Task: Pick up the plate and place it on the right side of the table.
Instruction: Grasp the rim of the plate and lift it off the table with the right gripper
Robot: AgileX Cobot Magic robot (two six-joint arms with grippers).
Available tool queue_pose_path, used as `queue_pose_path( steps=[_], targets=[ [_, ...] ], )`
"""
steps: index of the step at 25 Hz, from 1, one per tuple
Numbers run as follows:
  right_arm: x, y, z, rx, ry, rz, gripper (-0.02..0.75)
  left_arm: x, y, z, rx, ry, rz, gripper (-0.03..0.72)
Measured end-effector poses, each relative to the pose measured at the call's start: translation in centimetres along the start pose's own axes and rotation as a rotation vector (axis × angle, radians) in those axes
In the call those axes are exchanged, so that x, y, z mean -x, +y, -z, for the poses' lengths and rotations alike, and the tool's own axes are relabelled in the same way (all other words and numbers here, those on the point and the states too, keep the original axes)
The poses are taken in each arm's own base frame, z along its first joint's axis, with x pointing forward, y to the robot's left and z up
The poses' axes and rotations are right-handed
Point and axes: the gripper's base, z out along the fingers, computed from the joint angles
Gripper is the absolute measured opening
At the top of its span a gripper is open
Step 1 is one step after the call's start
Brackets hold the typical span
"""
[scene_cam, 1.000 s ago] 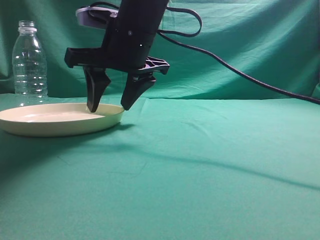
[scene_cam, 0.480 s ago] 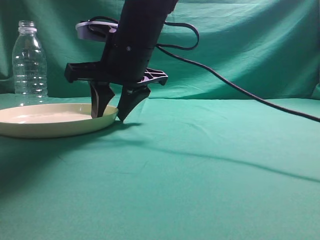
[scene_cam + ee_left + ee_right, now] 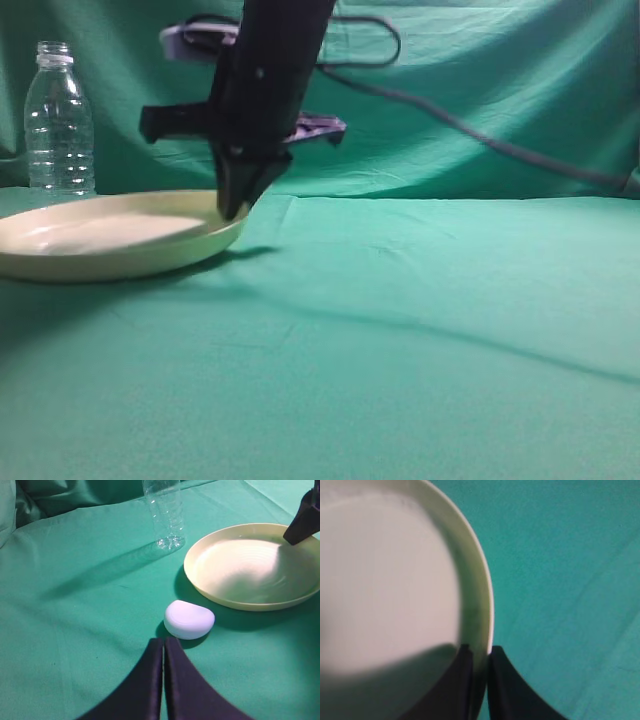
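Note:
The cream-yellow plate (image 3: 110, 245) lies at the left of the teal table (image 3: 420, 330), its right side tipped slightly up. My right gripper (image 3: 234, 208) is shut on the plate's right rim; in the right wrist view (image 3: 479, 652) one finger is inside the rim and one outside, with the plate (image 3: 385, 580) filling the upper left. My left gripper (image 3: 163, 642) is shut and empty, low over the cloth, pointing towards the plate (image 3: 250, 565), where a right fingertip (image 3: 305, 520) shows at its far rim.
A clear plastic bottle (image 3: 59, 120) stands behind the plate at the far left, also in the left wrist view (image 3: 165, 512). A small white rounded object (image 3: 189, 619) lies on the cloth just ahead of the left gripper. A dark green backdrop (image 3: 480, 90) hangs behind; a black cable (image 3: 480, 140) trails right.
My right gripper's fingers have closed together onto the plate's right rim. The plate's right side has lifted slightly.

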Motion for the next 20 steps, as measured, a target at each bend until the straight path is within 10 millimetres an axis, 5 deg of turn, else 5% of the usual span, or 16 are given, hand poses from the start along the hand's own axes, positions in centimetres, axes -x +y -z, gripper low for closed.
queue_pose_path(
  steps=[4,10,16,20],
  targets=[
    [1.4,-0.7,2.5,-0.103,0.025,0.04,0.0,0.0,0.0,0.0,0.0,0.0,0.0,0.0],
    [2.9,-2.9,9.6,-0.299,0.094,0.109,0.0,0.0,0.0,0.0,0.0,0.0,0.0,0.0],
    [0.8,-10.7,14.2,-0.415,0.245,-0.08,0.0,0.0,0.0,0.0,0.0,0.0,0.0,0.0],
    [-2.5,-16.2,17.4,-0.462,0.257,-0.225,0.0,0.0,0.0,0.0,0.0,0.0,0.0,0.0]
  ],
)
